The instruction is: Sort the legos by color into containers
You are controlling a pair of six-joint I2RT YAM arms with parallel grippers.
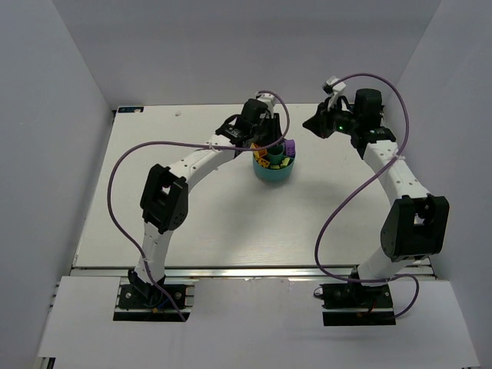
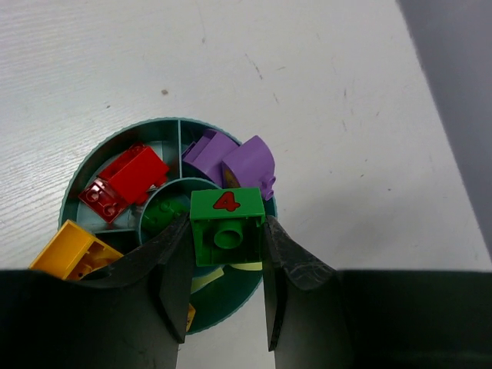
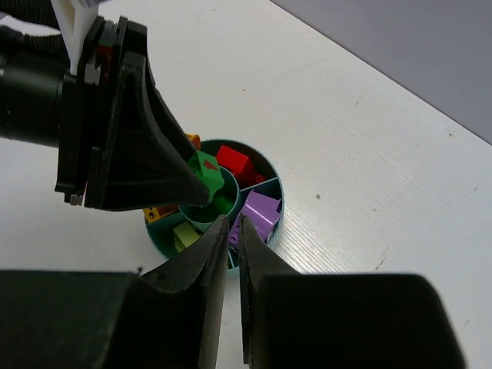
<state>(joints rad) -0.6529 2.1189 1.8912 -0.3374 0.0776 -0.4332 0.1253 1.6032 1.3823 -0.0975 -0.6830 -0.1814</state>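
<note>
The left tool [image 2: 226, 246] is gripping a green brick [image 2: 225, 223] over the centre well [image 2: 171, 183]; I'd lower it before releasing. The right tool [image 3: 233, 231] is hanging closed, empty.

At centre frame: one teal dish [image 2: 115, 132], two red bricks [image 2: 137, 171], two purple bricks [image 2: 247, 163], two dark green bricks [image 2: 225, 225], two lime bricks [image 2: 207, 278], at least one yellow-orange brick [image 2: 73, 250]; two robot arms [image 1: 165, 196] flank them.

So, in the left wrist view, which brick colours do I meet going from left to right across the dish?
From the left: yellow brick → red bricks → green brick marked 4.
</note>
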